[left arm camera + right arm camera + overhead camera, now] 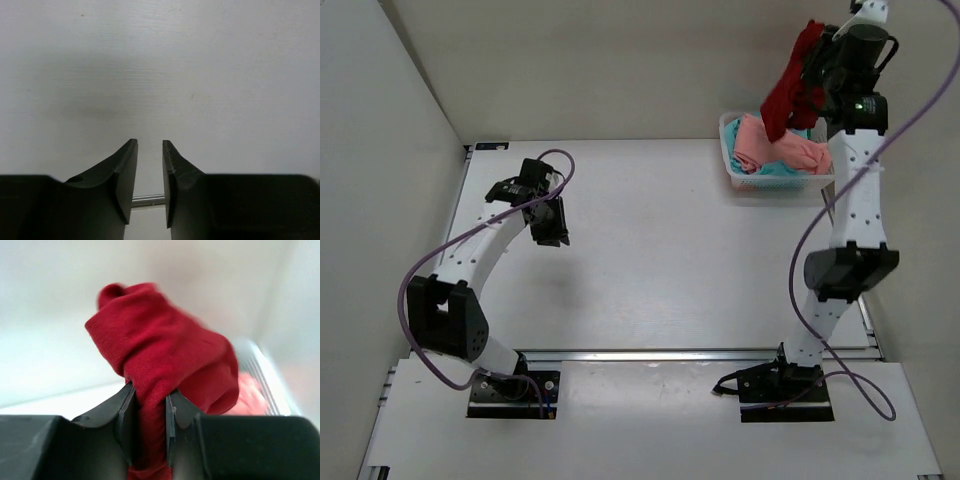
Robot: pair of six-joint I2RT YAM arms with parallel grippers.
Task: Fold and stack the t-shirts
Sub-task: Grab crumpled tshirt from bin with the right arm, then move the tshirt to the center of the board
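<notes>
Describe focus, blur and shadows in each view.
Top external: sharp, evenly lit, faint soft shadows on the table. Left wrist: left hand dark, a diffuse shadow on the table ahead. Right wrist: dark red t-shirt sharpest near the right hand, basket behind blurred.

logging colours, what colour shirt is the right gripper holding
Dark red shirt, clearest in the right wrist view.

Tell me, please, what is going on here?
The right hand is shut on the dark red t-shirt and holds it in the air above the white basket at the table's far right. The salmon pink t-shirt and the teal t-shirt lie in the basket. The left hand hangs empty over the table, slightly open. Nothing is folded yet.
</notes>
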